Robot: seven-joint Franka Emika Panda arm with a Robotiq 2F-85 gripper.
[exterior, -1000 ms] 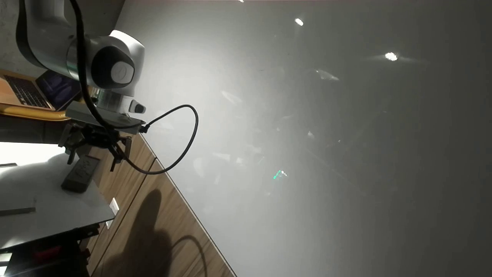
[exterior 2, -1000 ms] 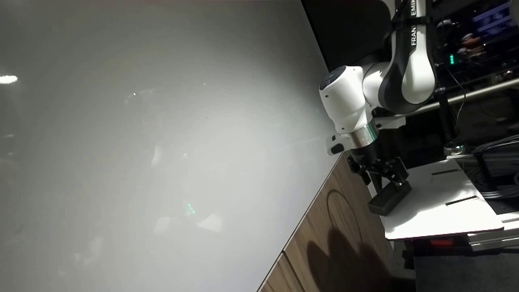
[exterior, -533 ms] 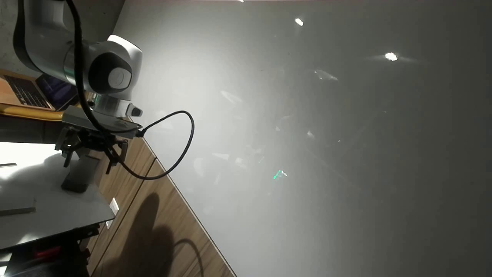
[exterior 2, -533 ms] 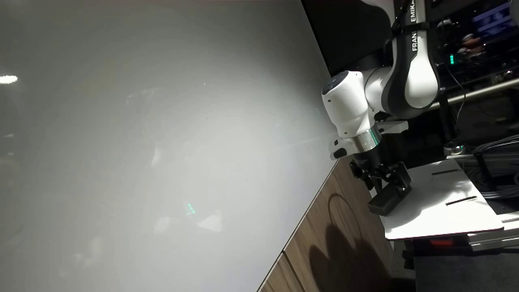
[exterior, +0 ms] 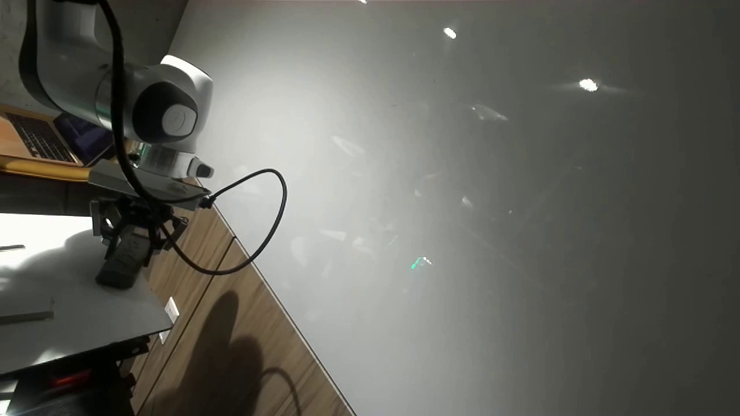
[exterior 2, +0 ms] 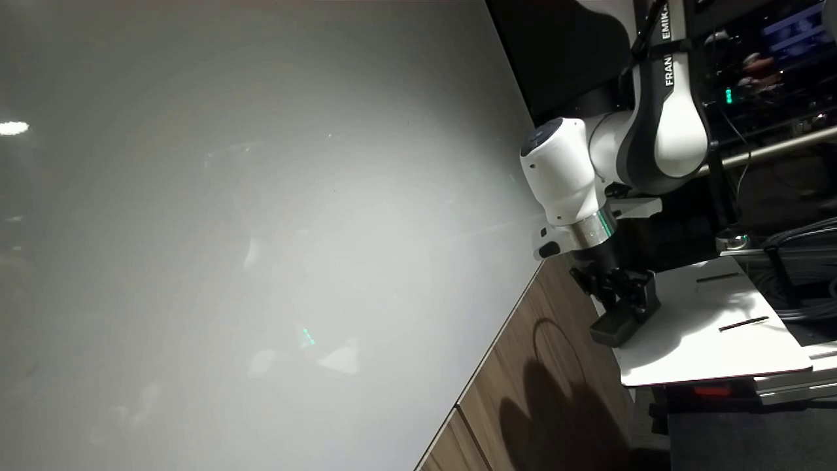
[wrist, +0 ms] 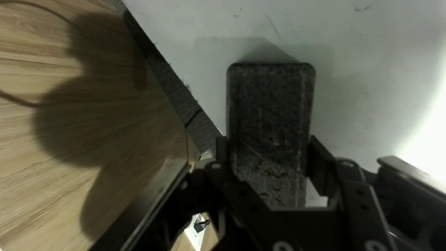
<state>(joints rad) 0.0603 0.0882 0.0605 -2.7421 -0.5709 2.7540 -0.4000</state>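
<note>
The hand (wrist: 267, 148) is clamped on a dark block (wrist: 270, 118), its two fingers (wrist: 321, 164) set against the block's long sides and standing only as far apart as the block is wide. The block is low over the margin of the white table (exterior 2: 752, 347), at the edge facing the wooden panel (wrist: 31, 167); whether it rests on the surface or hangs just above cannot be told. In the wrist view that edge slants toward the block and passes out of sight behind it beside one finger, so room on the panel side is slight. A dark grey strip (wrist: 163, 83) runs between table and panel. More room lies the other way: the surface spreads beyond the block's outer end and along its side away from the panel, out to a brightly lit part. In both exterior views one corner of the panel-side edge shows past the block's outer end.

Counted, there is one block, one table and two dark slots (exterior 2: 743, 324) in the surface, both well apart from the block. One laptop (exterior: 40, 138) stands open beyond the arm (exterior 2: 562, 176), one black cord (exterior: 118, 98) loops out beside the hand, and one large glossy board (exterior 2: 294, 229) meets the panel.
</note>
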